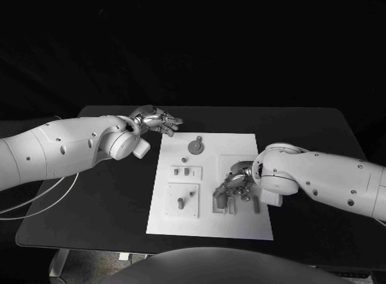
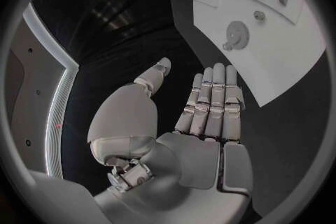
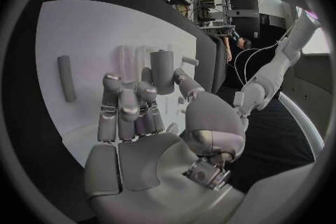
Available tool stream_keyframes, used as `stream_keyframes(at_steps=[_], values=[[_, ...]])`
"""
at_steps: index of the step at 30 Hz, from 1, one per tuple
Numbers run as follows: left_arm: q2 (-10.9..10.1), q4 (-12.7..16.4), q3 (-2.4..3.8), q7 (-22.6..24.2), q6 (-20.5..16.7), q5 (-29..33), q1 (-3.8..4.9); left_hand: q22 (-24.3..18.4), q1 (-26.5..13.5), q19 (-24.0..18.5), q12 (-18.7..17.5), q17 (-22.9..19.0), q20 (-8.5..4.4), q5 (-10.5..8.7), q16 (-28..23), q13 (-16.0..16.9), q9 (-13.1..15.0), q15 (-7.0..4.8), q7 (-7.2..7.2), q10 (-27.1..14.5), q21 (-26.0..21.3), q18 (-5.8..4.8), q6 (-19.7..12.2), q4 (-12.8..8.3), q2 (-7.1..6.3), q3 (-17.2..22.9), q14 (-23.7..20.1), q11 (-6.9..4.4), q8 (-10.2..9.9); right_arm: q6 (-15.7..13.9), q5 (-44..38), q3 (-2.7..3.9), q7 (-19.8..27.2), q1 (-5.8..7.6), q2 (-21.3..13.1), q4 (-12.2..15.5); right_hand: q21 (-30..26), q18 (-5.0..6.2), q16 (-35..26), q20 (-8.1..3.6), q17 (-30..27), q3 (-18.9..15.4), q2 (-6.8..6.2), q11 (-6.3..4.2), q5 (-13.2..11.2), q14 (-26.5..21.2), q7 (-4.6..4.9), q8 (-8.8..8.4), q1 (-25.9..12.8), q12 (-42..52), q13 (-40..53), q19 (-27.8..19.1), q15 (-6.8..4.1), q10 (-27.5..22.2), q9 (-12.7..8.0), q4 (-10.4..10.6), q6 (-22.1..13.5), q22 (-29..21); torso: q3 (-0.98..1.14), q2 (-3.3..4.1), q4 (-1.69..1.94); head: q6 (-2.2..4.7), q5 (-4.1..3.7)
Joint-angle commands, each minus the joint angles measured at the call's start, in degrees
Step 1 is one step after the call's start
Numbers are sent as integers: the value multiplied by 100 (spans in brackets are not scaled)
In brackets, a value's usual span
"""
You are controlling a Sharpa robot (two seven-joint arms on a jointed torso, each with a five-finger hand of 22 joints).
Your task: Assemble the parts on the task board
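Note:
The white task board [image 1: 244,225] lies in the middle of the black table. My right hand [image 1: 235,186] is low over its right side, and thumb and fingers pinch an upright grey cylinder [image 3: 162,70]. A second grey peg [image 1: 255,205] [image 3: 65,77] lies flat on the board beside that hand. My left hand [image 1: 155,121] [image 2: 210,106] hovers off the board's far left corner, fingers close together and thumb apart, holding nothing. A round disc with a knob [image 1: 196,145] [image 2: 237,31] sits near the board's far edge.
Two raised plates on the board's left half carry small pieces [image 1: 181,171] and a short lever [image 1: 181,203]. A tiny stud [image 1: 185,159] [image 2: 260,15] stands between the disc and the plates. Bare black table [image 1: 99,207] surrounds the board, with its front edge close.

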Motion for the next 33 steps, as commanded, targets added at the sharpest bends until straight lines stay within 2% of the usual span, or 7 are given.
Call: stream_keyframes(at_steps=[1, 11, 21, 33], values=[[5, 20, 3, -1, 92, -40, 15, -7, -33, -33, -17, 7, 8, 6, -39, -9, -8, 17, -5, -43, -31, 75, -40, 0, -9, -31, -19, -18, 18, 257, 26, -1, -27, -1, 22, -31, 38, 75, 1, 8, -12, 628, 89, 30, 29, -21, 27, 26, 21, -16, 9, -34, -45, -7, 5, -571, 13, 106, 1, 1, 1, -11, 9], [3, 23, 3, -19, 94, -51, 15, -10, -37, -37, -19, 12, 9, 5, -44, -12, -9, 18, -5, -50, -31, 75, -40, 6, -15, -32, -23, -15, 19, 316, 9, -1, -28, -15, 78, -123, 40, 75, 3, 11, -5, 638, 92, 33, 29, -31, 29, 18, -24, -16, 18, -43, -43, -17, 3, -543, 11, 106, 1, 1, 2, -43, 21], [-2, 23, 3, -45, 105, -80, 16, -13, -40, -43, -19, 15, 11, 5, -50, -14, -9, 20, -6, -55, -32, 75, -39, 11, -20, -32, -27, -13, 19, 459, 43, -2, -65, -28, 32, -51, 42, 75, 5, 14, -16, 645, 94, 35, 29, -49, 32, 12, -67, -17, 26, -52, -40, -26, 2, -515, 9, 106, -1, -2, -2, -65, 36], [-1, 20, 3, -64, 100, -81, 16, -16, -42, -47, -19, 20, 13, 5, -55, -16, -10, 23, -6, -60, -32, 75, -38, 17, -26, -30, -32, -11, 21, 331, -49, -2, -54, -59, 43, -68, 45, 75, 8, 17, -14, 654, 96, 37, 28, -62, 33, 5, -118, -17, 36, -62, -37, -35, 1, -477, 8, 106, 3, -1, -1, -64, 50]])
